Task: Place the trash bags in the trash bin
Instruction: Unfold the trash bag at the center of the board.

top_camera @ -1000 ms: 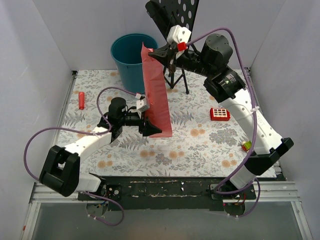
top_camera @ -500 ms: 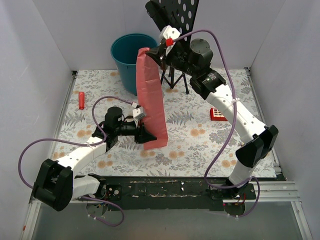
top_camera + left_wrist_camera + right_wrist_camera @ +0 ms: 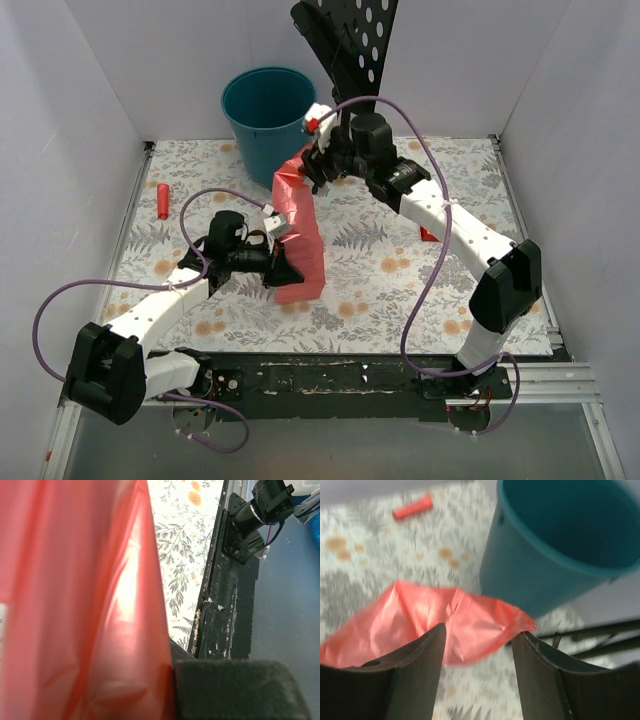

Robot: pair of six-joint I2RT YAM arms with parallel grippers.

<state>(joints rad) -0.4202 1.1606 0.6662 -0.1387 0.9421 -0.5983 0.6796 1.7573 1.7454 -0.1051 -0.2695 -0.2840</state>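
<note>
red cylinder (image 3: 162, 201), black perforated stand (image 3: 350, 40), floral cloth (image 3: 400, 290)

The trash bag (image 3: 300, 235) is translucent red, glossy and creased. The tablecloth (image 3: 400, 290) is white, printed with grey ferns and orange flowers. At the far side, the trash bin (image 3: 262, 115) is teal-blue and the perforated music stand (image 3: 345, 40) black. At the left is a small red cylinder (image 3: 162, 201). My arms (image 3: 455, 215) are white and black, my cables (image 3: 60, 290) purple, my right fingers (image 3: 415, 680) black.

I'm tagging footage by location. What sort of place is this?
Probably a robot test booth, not a home: plain white walls stand on three sides of a floral cloth, and a left arm and right arm are bolted to a rail at the near edge.
</note>
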